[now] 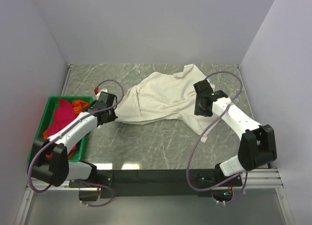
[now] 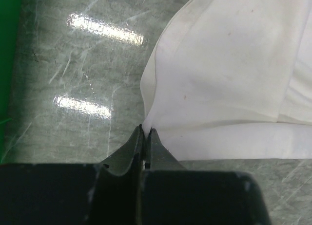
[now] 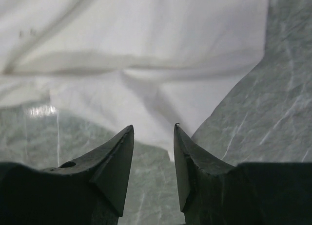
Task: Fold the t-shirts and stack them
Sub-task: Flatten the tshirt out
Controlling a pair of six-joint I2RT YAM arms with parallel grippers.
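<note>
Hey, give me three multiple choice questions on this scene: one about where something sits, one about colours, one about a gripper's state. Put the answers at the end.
1. Where on the table is the green crate?
A. At the left side
B. In the far right corner
C. At the far middle

2. What colours are the shirts in the crate?
A. Blue and black
B. Crimson-pink and orange
C. Grey and brown

3. How is the right gripper?
A. Shut on cloth
B. Open, over the edge of the cream t-shirt
C. Out of every view

Answers:
1 A: the top view shows the crate at the table's left side.
2 B: the crimson-pink shirt and the orange shirt lie inside it.
3 B: the right wrist view shows a clear gap between its fingers, with cream cloth beyond it.
</note>
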